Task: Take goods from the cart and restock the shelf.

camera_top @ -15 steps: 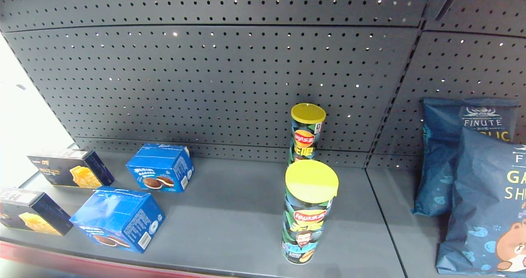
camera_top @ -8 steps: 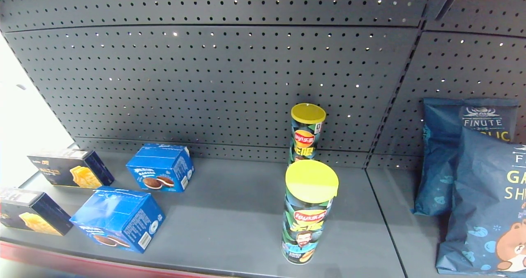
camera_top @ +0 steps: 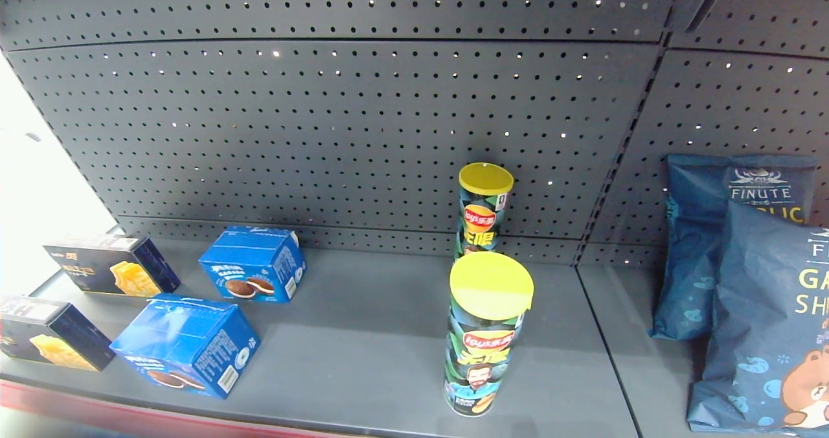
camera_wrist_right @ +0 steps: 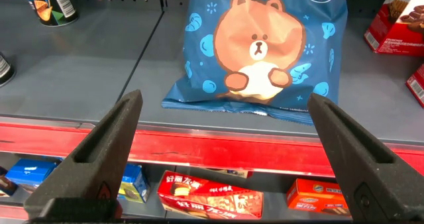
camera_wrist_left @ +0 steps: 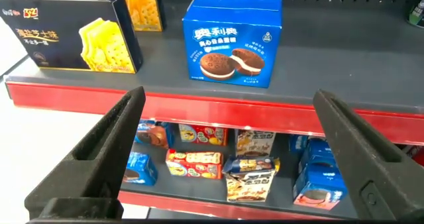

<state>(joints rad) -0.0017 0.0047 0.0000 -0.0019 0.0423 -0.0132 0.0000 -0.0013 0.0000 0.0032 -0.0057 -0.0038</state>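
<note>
- Two chip cans stand upright in the head view: the front can is near the lip of the shelf, and the rear can is straight behind it against the pegboard.
- Over on the left lie the blue cookie boxes, front one and back one, with two dark cracker boxes beyond them at the shelf's end.
- On the right, the blue snack bags lean one in front of the other.
- Left wrist view now: the left gripper is spread wide with nothing between its fingers, and it sits out in front of the red shelf edge.
- Just past that edge are a blue cookie box and a dark cracker box, and assorted packs sit on the tier below.
- Right wrist view: the right gripper is also gaping and empty-handed, facing the bear bag, which lies near the shelf's front.
- A chip can stands off to one side and red boxes to the other.
</note>
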